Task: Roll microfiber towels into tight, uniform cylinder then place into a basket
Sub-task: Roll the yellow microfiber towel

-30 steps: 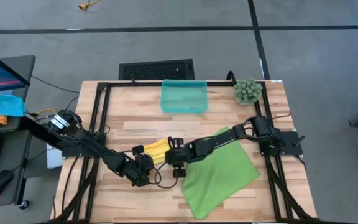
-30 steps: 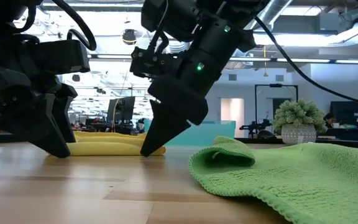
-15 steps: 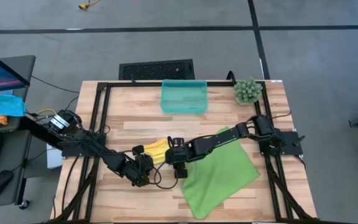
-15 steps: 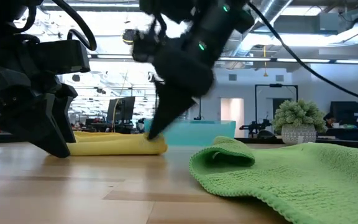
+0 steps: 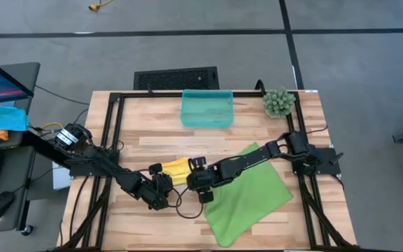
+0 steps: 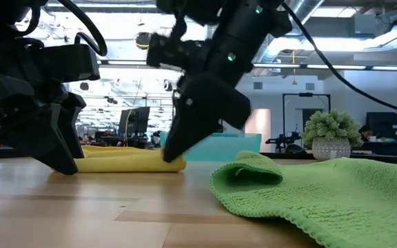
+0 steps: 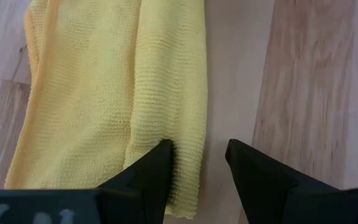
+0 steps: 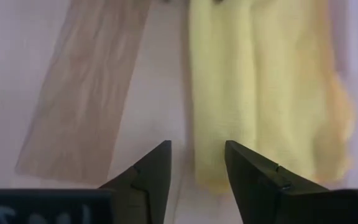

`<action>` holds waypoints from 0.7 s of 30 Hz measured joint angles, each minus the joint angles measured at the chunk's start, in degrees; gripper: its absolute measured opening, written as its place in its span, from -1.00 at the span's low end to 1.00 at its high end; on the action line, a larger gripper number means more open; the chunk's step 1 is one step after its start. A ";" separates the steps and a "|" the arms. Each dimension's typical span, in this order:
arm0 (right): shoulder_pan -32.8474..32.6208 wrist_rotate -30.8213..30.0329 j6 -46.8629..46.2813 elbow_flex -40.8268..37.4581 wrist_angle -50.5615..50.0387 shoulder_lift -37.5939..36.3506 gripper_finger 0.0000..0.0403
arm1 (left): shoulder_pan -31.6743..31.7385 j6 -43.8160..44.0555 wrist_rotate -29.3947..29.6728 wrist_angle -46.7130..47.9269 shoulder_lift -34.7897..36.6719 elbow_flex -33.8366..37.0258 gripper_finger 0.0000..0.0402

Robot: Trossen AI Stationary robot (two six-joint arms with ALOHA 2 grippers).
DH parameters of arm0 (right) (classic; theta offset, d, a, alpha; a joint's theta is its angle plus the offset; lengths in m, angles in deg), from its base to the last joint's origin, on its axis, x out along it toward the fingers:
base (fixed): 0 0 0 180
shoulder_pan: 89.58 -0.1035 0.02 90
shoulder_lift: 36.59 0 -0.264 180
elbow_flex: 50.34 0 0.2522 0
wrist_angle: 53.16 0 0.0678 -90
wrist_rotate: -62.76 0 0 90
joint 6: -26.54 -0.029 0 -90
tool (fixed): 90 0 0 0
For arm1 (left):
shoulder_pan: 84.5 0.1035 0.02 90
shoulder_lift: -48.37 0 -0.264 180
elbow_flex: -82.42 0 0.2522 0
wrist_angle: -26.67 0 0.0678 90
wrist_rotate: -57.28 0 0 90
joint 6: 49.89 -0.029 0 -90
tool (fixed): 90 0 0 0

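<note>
Two towels on pale wood-plank bench (image 5: 152,126): yellow (image 5: 177,168) bunched near middle, green (image 5: 250,199) spread toward right front corner. Left fingers (image 7: 197,165) parted, one tip pressing yellow's edge, other on bare wood, nothing gripped. Right fingers (image 8: 197,168) parted likewise, straddling yellow's opposite edge, holding nothing. Basket (image 5: 206,108) at mid rear edge, plant (image 5: 278,102) at rear right corner. Beyond: grey floor, black vented panel (image 5: 176,78), office behind.
</note>
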 joint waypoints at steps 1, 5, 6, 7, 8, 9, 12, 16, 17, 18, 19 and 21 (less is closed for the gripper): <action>0.09 -0.87 -0.13 0.14 0.44 -0.07 -0.14 | 0.00 0.00 0.00 0.00 0.00 0.00 -0.22; 0.73 -2.36 -2.35 0.11 0.53 -0.11 -0.17 | -0.03 0.02 0.00 -0.02 0.00 0.00 -0.22; 0.92 -2.43 -2.45 0.12 0.85 -0.11 -0.17 | -0.04 0.02 0.00 -0.02 0.00 0.00 -0.22; 0.99 -2.41 -2.50 0.13 0.94 -0.11 -0.18 | -0.04 0.02 -0.01 -0.02 0.00 0.00 -0.22; 1.05 -2.26 -2.50 0.13 0.80 -0.11 -0.18 | -0.04 0.02 -0.06 -0.02 0.00 0.00 -0.22; 1.08 -2.08 -2.50 0.13 0.56 -0.11 -0.18 | -0.02 0.02 -0.14 -0.02 0.00 0.00 -0.22; 1.08 -2.01 -2.52 0.35 1.08 1.71 -0.17 | -0.04 0.02 -0.22 0.00 0.00 0.00 -0.22; 1.17 -1.96 -2.46 0.22 0.91 1.55 -0.17 | -0.04 0.02 -0.22 0.00 0.00 0.00 -0.22; 1.15 -1.96 -2.29 0.18 0.83 1.66 -0.17 | -0.04 0.04 -0.22 0.00 0.00 0.00 -0.22; 1.18 -1.98 -2.28 0.11 0.76 1.61 -0.18 | -0.04 0.04 -0.23 0.01 0.00 0.00 -0.22; 1.18 -1.99 -2.24 0.08 0.62 1.12 -0.18 | -0.04 0.04 -0.24 0.00 0.00 0.00 -0.22; 1.02 -2.06 -2.21 0.11 0.88 -0.34 -0.20 | -0.04 0.04 -0.24 0.00 0.00 0.00 -0.22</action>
